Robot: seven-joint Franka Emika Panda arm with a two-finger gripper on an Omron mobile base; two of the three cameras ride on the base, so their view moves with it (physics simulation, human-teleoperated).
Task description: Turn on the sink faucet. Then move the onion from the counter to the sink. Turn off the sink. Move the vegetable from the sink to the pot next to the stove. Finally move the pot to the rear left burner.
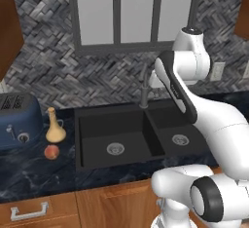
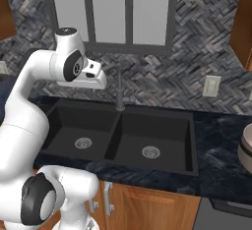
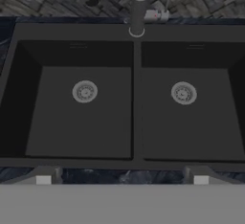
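Observation:
The matte black double sink point(image 1: 78, 139) point(image 2: 194, 145) point(image 3: 137, 98) is set into the dark marbled counter point(image 1: 29, 173). The slim grey faucet point(image 1: 144, 88) point(image 2: 119, 89) point(image 3: 138, 7) rises behind the divider, its short lever point(image 3: 155, 15) pointing sideways. No water shows. The orange-red onion point(image 1: 51, 151) lies on the counter left of the sink. The tan pot point(image 2: 245, 148) is cut by the right edge. My gripper point(image 3: 122, 180) point(image 2: 97, 82) hangs open and empty high above the basins, in front of the faucet, looking down at both drains.
A tan narrow-necked vase point(image 1: 55, 127) stands just behind the onion, and a blue toaster point(image 1: 17, 120) sits farther left. A grey dishwasher front point(image 2: 224, 216) shows under the counter at the lower right. A wall outlet point(image 2: 211, 86) is on the herringbone backsplash.

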